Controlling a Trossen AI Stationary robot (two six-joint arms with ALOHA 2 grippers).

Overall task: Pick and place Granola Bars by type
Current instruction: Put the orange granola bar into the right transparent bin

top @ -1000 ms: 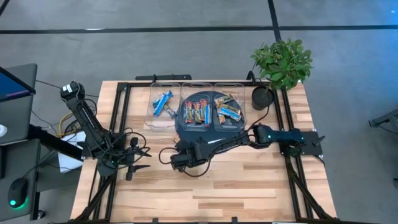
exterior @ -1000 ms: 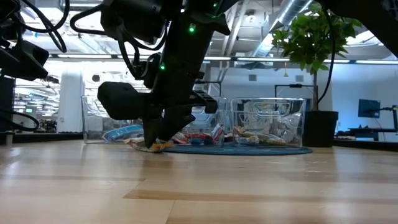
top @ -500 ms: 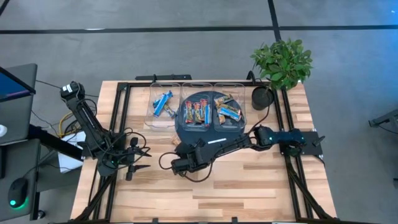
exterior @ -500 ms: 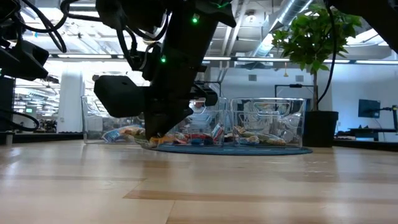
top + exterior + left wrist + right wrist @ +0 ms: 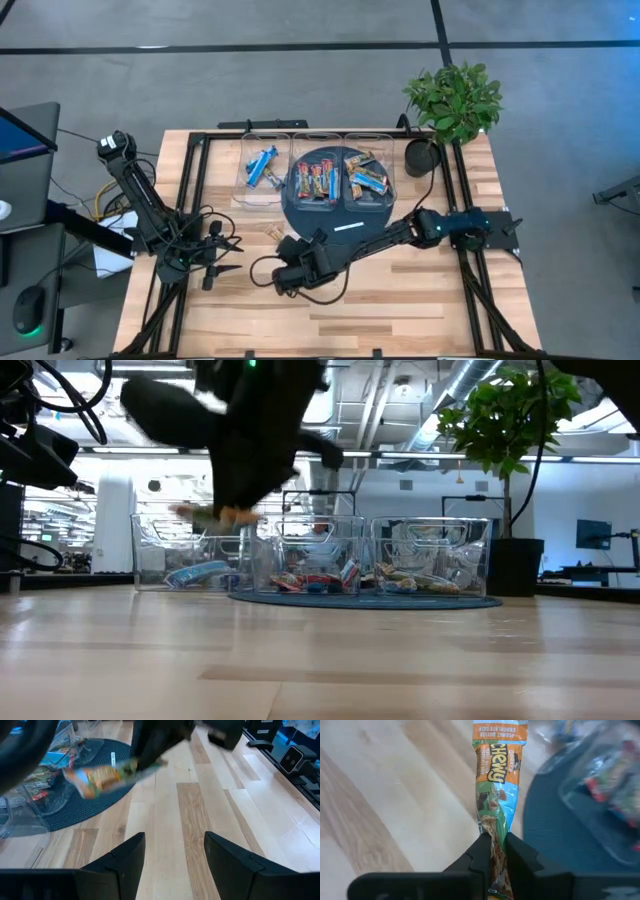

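At the table's left edge the left gripper (image 5: 222,255) is waiting low over the wood, its two fingers (image 5: 125,857) standing apart with nothing between them. Its wrist camera is looking across the boards toward the other arm, where an orange-brown bar (image 5: 102,774) is hanging in the air above the edge of the dark round mat (image 5: 82,802). Farther right, the right gripper (image 5: 277,278) is reaching out over the bare wood in front of the mat, well short of the bins, and its fingers are clamping tight on one end of that orange-brown bar (image 5: 497,795); the wrapper, printed with the word "Chewy", is sticking straight out from the pinch, with the tabletop and a curve of the mat lying beneath it. In the low view the bar (image 5: 225,516) is riding clear of the table, up at about the height of the bins' rims. Behind it three clear bins are sitting side by side, partly on the mat: the left bin (image 5: 250,178) is holding the blue bars (image 5: 262,165), the middle bin (image 5: 318,200) the red-dark bars (image 5: 317,178), and the right bin (image 5: 385,190) the other orange-brown bars (image 5: 366,178). A thin white strip (image 5: 347,227) is lying on the mat's near edge. At the far right corner a potted plant (image 5: 452,105) is standing.
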